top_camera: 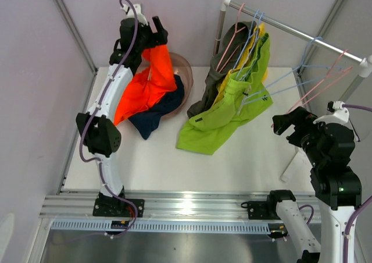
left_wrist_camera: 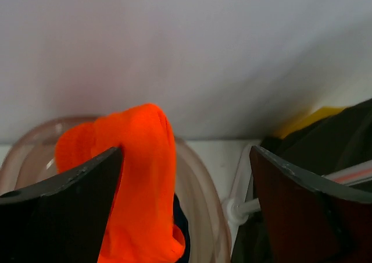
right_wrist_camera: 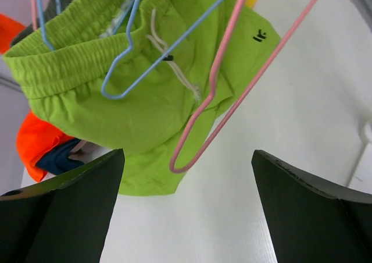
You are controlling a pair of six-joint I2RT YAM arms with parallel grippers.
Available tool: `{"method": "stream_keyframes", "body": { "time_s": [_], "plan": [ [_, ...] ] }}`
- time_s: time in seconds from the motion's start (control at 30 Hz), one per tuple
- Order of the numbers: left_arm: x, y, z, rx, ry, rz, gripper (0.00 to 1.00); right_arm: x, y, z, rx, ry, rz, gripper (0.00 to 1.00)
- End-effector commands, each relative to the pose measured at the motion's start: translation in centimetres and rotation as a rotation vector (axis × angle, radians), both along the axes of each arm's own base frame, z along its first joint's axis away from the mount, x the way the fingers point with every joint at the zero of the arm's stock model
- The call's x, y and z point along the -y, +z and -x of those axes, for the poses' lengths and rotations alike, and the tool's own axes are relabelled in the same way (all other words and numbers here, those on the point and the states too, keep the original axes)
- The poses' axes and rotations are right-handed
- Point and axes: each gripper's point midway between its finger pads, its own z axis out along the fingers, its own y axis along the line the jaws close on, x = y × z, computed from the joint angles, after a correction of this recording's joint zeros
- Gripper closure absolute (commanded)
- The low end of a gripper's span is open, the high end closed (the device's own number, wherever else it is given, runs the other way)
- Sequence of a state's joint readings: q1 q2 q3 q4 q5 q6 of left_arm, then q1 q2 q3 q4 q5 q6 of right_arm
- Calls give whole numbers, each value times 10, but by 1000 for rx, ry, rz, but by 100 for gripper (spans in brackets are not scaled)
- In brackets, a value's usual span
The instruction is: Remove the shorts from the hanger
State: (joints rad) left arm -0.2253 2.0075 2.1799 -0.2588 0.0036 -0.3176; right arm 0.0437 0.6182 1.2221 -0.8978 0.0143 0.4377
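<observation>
Up top, my left gripper (top_camera: 160,33) sits raised at back-left, the orange shorts (top_camera: 148,85) let go and dropping into the clear bowl (top_camera: 187,77) below it beside the navy shorts (top_camera: 152,122). Left wrist view: its jaws stand wide apart, orange cloth beyond the fingers, free of them. Right wrist view: my right gripper (right_wrist_camera: 187,152) gapes wide and empty, just below the lime green shorts (right_wrist_camera: 145,100) on their blue hanger (right_wrist_camera: 180,39).
</observation>
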Motion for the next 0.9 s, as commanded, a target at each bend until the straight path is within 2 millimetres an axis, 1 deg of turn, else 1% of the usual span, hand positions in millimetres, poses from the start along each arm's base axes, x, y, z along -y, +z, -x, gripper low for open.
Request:
{"method": "stream_keyframes", "body": {
  "time_s": [0.0, 0.03, 0.07, 0.1, 0.13, 0.17, 0.2, 0.23, 0.27, 0.3, 0.33, 0.37, 0.4, 0.43, 0.47, 0.53, 0.57, 0.6, 0.63, 0.67, 0.7, 0.73, 0.77, 0.8, 0.83, 0.87],
  "plan": [
    [-8, 75, 52, 147, -7, 58, 1, -27, 28, -6, 105, 136, -66, 1],
    [-9, 49, 56, 97, 18, 20, 1, -33, 39, -11, 144, 165, -83, 1],
    [-10, 53, 66, 106, 26, 5, 1, -39, 49, -10, 177, 201, -95, 1],
    [-16, 81, 92, 160, 37, 5, 1, -46, 54, -15, 187, 238, -108, 1],
    [-18, 87, 105, 172, 63, -19, 1, -57, 70, -14, 233, 307, -123, 1],
    [-19, 66, 113, 129, 72, -41, 1, -62, 77, -17, 245, 333, -134, 1],
    [-21, 70, 126, 129, 75, -47, 1, -66, 79, -27, 230, 351, -154, 1],
    [-25, 92, 156, 167, 75, -31, 1, -70, 96, -29, 270, 378, -156, 1],
    [-23, 60, 163, 108, 61, -48, 1, -72, 104, -32, 280, 384, -163, 1],
    [-23, 62, 177, 120, 44, -42, 1, -72, 111, -36, 289, 383, -164, 1],
    [-27, 87, 211, 190, 26, -20, 1, -74, 117, -47, 296, 386, -169, 1],
    [-26, 50, 217, 127, 14, -42, 1, -75, 133, -47, 329, 390, -168, 1],
    [-29, 51, 231, 138, 7, -34, 1, -76, 140, -52, 342, 391, -169, 1],
    [-34, 35, 255, 127, -6, -34, 1, -79, 143, -64, 344, 395, -174, 1],
    [-36, 32, 267, 129, -13, -30, 1, -79, 156, -68, 370, 385, -170, 1],
    [-42, 27, 291, 131, -22, -6, 1, -87, 162, -79, 379, 395, -158, 1],
    [-48, 8, 308, 113, -28, -8, 1, -88, 155, -98, 351, 370, -150, 1],
    [-49, 3, 317, 109, -37, 1, 1, -95, 160, -102, 357, 380, -143, 1],
    [-51, 0, 324, 113, -43, 6, 1, -97, 158, -110, 348, 372, -137, 1],
    [-50, -26, 328, 62, -52, -14, 1, -102, 148, -127, 318, 370, -122, 3],
    [-53, -31, 339, 58, -59, -14, 1, -102, 149, -135, 320, 352, -114, 8],
    [-54, -39, 343, 43, -66, -21, 1, -106, 147, -141, 314, 354, -111, 9],
    [-53, -62, 344, -7, -73, -38, 1, -109, 138, -155, 290, 349, -103, 12],
    [-54, -74, 352, -43, -86, -48, 1, -111, 135, -161, 284, 345, -100, 14],
    [-54, -90, 354, -82, -89, -61, 1, -112, 134, -167, 285, 334, -97, 16],
    [-56, -97, 358, -99, -87, -68, 1, -112, 131, -172, 275, 324, -93, 17]
  ]
}}
